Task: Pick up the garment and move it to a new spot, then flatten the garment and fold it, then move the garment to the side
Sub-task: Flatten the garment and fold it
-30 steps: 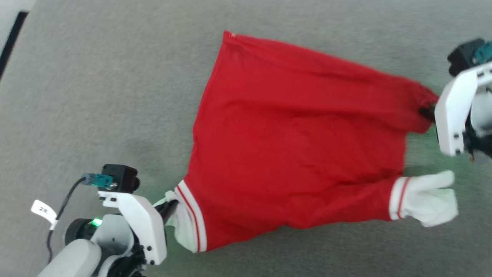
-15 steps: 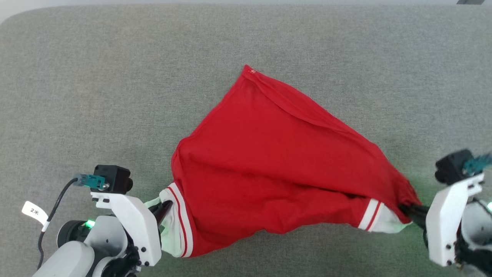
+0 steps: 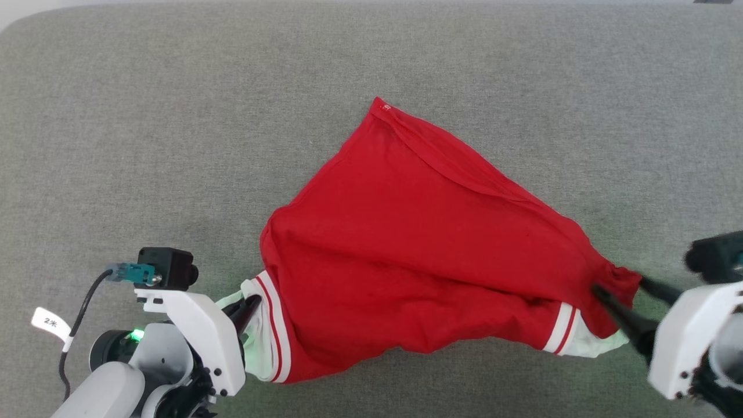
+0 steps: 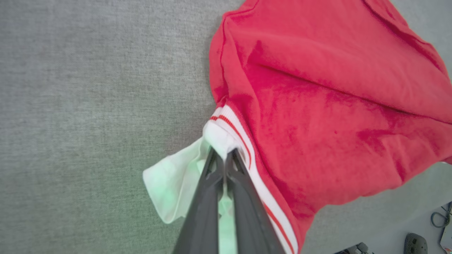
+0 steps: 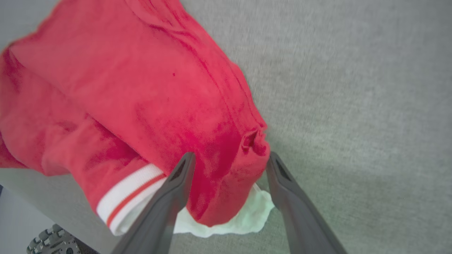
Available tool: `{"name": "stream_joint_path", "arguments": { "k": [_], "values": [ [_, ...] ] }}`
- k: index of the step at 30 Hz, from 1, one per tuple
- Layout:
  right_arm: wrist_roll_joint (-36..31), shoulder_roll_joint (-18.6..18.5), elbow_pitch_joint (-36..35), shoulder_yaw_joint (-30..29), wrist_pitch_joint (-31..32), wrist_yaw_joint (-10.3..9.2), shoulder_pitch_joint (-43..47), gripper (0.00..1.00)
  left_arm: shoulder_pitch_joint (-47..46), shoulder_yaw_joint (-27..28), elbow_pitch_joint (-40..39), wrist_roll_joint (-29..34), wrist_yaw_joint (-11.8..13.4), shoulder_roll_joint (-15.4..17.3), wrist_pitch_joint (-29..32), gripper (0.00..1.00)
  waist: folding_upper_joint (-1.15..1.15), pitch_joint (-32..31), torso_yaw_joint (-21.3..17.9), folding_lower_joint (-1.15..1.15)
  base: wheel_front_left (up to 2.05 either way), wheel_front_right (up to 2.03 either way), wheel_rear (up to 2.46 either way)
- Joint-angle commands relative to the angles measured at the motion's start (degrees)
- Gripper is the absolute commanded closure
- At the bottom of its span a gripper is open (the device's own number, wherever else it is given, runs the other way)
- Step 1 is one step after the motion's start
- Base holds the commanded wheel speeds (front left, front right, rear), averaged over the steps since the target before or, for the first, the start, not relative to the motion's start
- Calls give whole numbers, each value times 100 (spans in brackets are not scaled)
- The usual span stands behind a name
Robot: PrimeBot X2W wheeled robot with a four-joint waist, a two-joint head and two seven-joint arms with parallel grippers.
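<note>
I am pinching the shirt's white cuff with my left gripper while my right gripper is standing spread around the shirt's opposite corner, so I am aiming to take hold of the shirt again.

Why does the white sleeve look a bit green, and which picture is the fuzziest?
Head view: a small green lamp glows near the white sleeve end, tinting it. Left wrist view: sharp, same green tint. Right wrist view: fuzziest, the garment looks smeared.

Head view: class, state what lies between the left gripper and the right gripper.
The garment fills that stretch. The left gripper pinches its white cuff; the right gripper, fingers open, straddles its red corner. The head view shows this.
</note>
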Motion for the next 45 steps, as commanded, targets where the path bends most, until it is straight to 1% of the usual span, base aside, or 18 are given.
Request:
{"name": "stream_joint_path", "arguments": {
  "k": [1,5,8,10,12,14,18,19,20,26,29,32,37,41,44,45],
  "values": [
    [45,16,-267,-118,-62,-4,67,0,26,12,-12,-28,-19,-1,-46,100,0,2,6,0,0,0,0],
    [-35,18,-925,-341,-153,-4,-2,0,46,28,-69,-19,15,-15,-90,100,0,34,34,0,0,0,0],
    [-75,13,-1148,-322,-272,-4,-278,0,-5,4,-106,14,17,-44,-101,100,0,85,100,0,0,0,0],
    [-122,-57,-1121,-211,-373,-4,-552,0,-76,-26,-125,37,-2,-94,-109,100,0,129,180,0,0,0,0],
    [-57,-38,-949,-93,-475,-4,-893,0,-153,-80,-130,62,-37,-142,-104,100,0,170,289,0,0,0,0],
    [-113,-147,-739,87,-544,-4,-1276,0,-240,-156,-112,99,-95,-221,-88,100,0,222,441,0,0,0,0],
    [-62,-255,-96,524,-618,-4,-2105,0,-495,-364,0,175,-263,-391,-11,100,0,322,796,0,0,0,0],
    [2,-296,358,776,-647,-4,-2523,0,-647,-482,68,231,-366,-504,7,100,0,372,1000,0,0,0,0],
    [2,-296,358,776,-647,-4,-2523,0,-647,-482,68,231,-366,-504,7,100,0,372,1000,0,0,0,0],
    [138,-532,1903,1638,-761,-4,-3763,0,-1095,-791,359,336,-657,-873,24,100,0,533,1583,0,0,0,0],
    [242,-587,2639,2059,-731,-4,-4267,0,-1255,-912,523,371,-804,-1054,-22,100,0,603,1807,0,0,0,0],
    [397,-632,3238,2552,-564,-4,-4659,0,-1352,-981,694,350,-931,-1199,-81,100,0,634,1987,0,0,0,0],
    [401,-801,4037,3443,-179,-4,-5117,0,-1424,-1023,924,293,-1060,-1336,-173,100,0,638,2174,0,0,0,0],
    [317,-784,4845,4026,82,-11,-5188,0,-1418,-1015,1049,253,-1123,-1343,-217,100,0,624,2228,0,0,0,0],
    [394,-704,5365,4482,422,-13,-5084,0,-1432,-1015,1131,232,-1140,-1339,-226,100,0,593,2236,0,0,0,0],
    [481,-709,5467,4600,504,-7,-5064,100,-1434,-1010,1158,220,-1143,-1334,-223,100,0,577,2227,0,0,0,0]
  ]
}}
